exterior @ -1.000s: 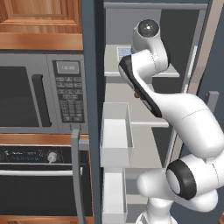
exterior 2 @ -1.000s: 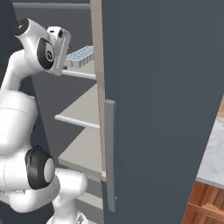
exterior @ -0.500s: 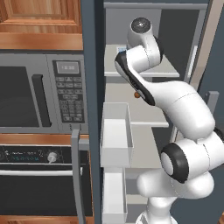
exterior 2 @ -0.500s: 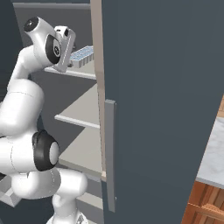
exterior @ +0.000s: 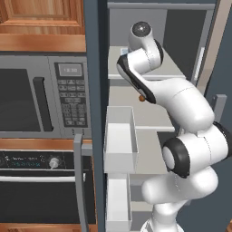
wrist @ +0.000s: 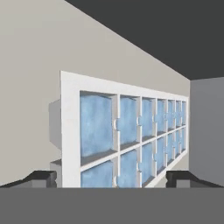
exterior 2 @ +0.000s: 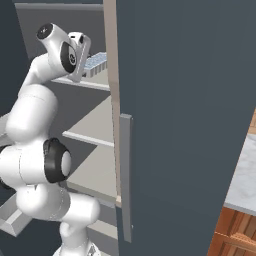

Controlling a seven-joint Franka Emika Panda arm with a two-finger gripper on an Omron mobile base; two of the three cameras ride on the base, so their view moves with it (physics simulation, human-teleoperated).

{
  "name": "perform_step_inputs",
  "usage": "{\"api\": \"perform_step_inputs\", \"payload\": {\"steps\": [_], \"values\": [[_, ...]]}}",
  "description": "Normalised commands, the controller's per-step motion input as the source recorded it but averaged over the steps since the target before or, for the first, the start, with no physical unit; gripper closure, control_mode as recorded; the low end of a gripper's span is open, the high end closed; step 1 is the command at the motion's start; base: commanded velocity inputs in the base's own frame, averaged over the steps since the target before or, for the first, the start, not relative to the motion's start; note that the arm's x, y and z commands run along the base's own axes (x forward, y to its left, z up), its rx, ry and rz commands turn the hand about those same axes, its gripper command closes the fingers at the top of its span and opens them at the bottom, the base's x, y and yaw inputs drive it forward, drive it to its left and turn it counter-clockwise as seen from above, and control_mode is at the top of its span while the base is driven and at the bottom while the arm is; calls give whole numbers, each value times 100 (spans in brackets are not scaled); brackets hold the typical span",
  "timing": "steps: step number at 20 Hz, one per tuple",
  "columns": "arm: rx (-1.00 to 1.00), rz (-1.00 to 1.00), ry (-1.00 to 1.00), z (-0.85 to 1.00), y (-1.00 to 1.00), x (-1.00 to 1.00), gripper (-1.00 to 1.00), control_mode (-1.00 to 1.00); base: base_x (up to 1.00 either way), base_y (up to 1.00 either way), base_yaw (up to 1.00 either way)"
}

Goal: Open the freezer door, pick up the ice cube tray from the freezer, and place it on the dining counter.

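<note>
Reaching into the freezer [exterior: 154, 118] for the ice cube tray [wrist: 127, 135]: that's the step I'm on. Freezer door [exterior: 93, 90] is already swung open, its white bins [exterior: 120, 140] facing me in the left base view, so step one looks done.

Tray sits on the top shelf [exterior 2: 100, 80], flat, near the shelf's front edge; in the right base view I see its pale-blue cells [exterior 2: 95, 61] just past my hand.

My tool [wrist: 111, 178] is spread wide and holds nothing. In the hand view one fingertip [wrist: 41, 178] is left of the tray's near end and the other off to the right, with the tray's white rim between them. I can't tell if either tip is touching it yet; looks like close but apart.

Next move, my read:
- ease forward a bit more so the tips bracket the rim properly
- close on the tray's end wall, not on the cell dividers
- lift slightly before pulling back, to clear the shelf

Risk: thin rim, end grip, so the tray may tilt once lifted. The other door [exterior 2: 185, 115] stands close on my right, so the exit path is narrow.
</note>
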Motion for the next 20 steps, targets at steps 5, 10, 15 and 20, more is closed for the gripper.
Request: {"api": "perform_step_inputs", "payload": {"steps": [5, 10, 15, 20], "values": [[0, 0, 0, -1, 0, 36, -100, -100, 0, 0, 0], [0, 0, 0, 0, 0, 0, -100, -100, 0, 0, 0], [0, 0, 0, 0, 0, 0, -100, -100, 0, 0, 0], [0, 0, 0, 0, 0, 0, 100, -100, 0, 0, 0]]}}
